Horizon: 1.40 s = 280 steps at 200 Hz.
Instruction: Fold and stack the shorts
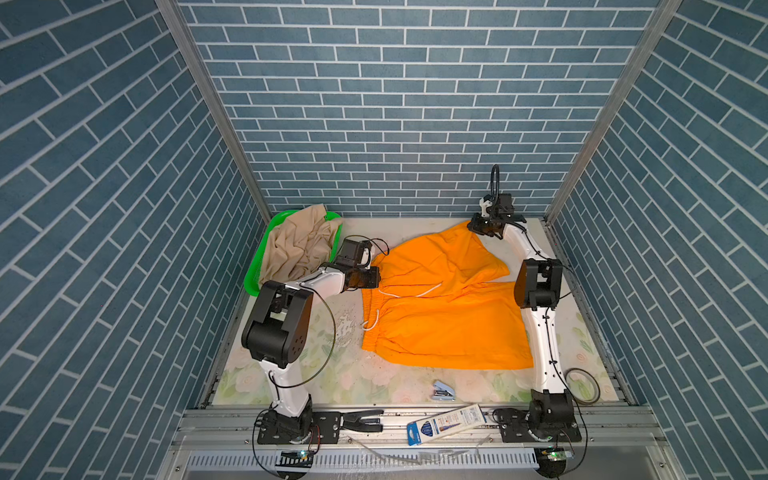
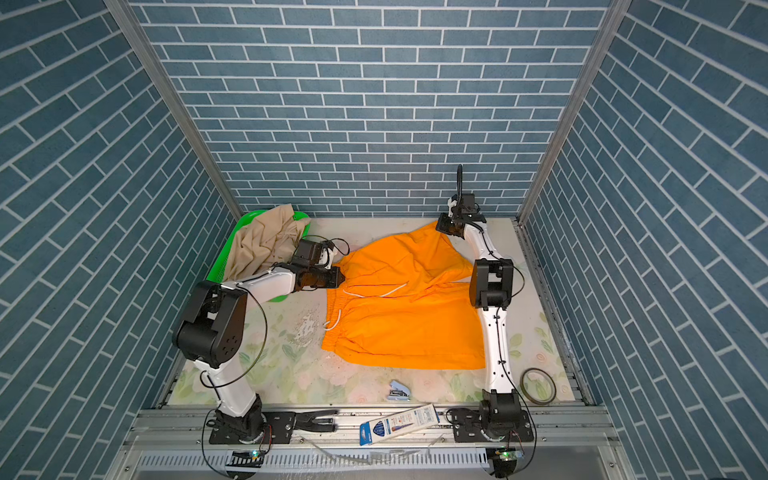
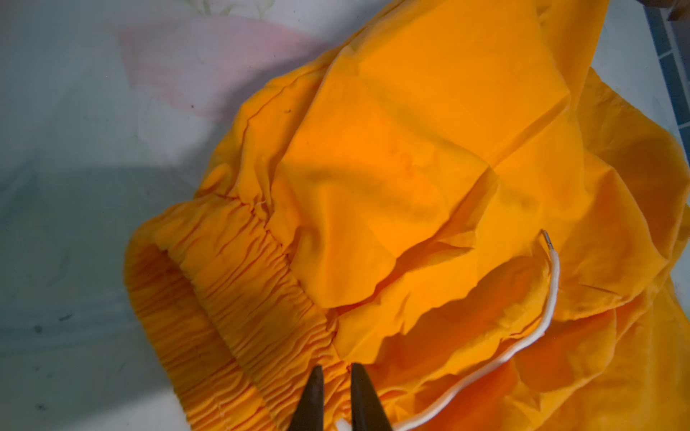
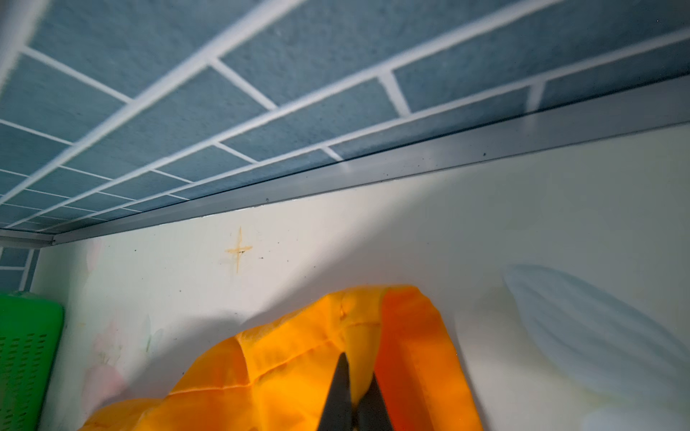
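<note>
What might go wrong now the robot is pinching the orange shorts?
The right pincer grips only a thin leg corner of the orange shorts, so the cloth may slip out when lifted. The white drawstring lies loose beside the left pincer on the waistband and might snag or get folded inside.

Both top views are bright and evenly lit from overhead, and brick lines are bowed toward the frame edges. In the left wrist view, orange shorts [image 3: 410,168] ahead of the left gripper [image 3: 334,373] are sharp and oversaturated; the table [image 3: 74,224] beyond is blurred and shadowed. Ahead of the right gripper [image 4: 353,373], a broad soft shadow is cast on the table, and the wall [image 4: 224,112] is soft.
</note>
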{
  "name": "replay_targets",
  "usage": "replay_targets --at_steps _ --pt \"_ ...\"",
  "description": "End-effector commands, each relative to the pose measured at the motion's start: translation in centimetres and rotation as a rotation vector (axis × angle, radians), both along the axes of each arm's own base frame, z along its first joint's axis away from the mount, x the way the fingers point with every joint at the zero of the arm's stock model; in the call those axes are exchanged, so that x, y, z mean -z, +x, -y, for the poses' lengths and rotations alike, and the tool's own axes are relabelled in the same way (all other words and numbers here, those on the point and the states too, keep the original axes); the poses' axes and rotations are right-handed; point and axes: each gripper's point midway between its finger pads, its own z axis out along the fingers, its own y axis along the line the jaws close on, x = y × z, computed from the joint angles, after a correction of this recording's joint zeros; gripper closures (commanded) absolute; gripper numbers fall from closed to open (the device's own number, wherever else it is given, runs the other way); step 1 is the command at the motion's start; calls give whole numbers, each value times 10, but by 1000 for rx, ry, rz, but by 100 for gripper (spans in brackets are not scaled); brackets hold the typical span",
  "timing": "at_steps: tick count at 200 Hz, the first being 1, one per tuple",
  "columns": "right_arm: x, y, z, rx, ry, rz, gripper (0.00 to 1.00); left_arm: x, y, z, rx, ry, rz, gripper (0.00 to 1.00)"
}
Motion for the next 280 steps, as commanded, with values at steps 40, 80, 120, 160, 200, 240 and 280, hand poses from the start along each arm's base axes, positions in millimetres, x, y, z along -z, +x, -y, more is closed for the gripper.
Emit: replay_targets --at_steps 40,80,120,160,200,240,280 --pt "-86 -7 31 71 -393 150 100 5 13 -8 13 75 6 100" --pt "-82 10 52 136 -473 189 100 7 20 -2 27 56 13 100" --pt "-74 24 46 117 -417 226 35 5 26 2 45 55 26 100" --pt "-99 -14 72 107 -321 103 27 -18 27 3 36 38 41 66" --pt "-82 -99 120 140 -323 -89 27 -7 11 -4 17 56 -23 34" --pt "-44 -145 131 120 -286 -204 26 17 -2 1 20 4 -70 33" --pt "-4 -154 120 68 -215 -282 26 23 -6 8 31 -35 -89 33"
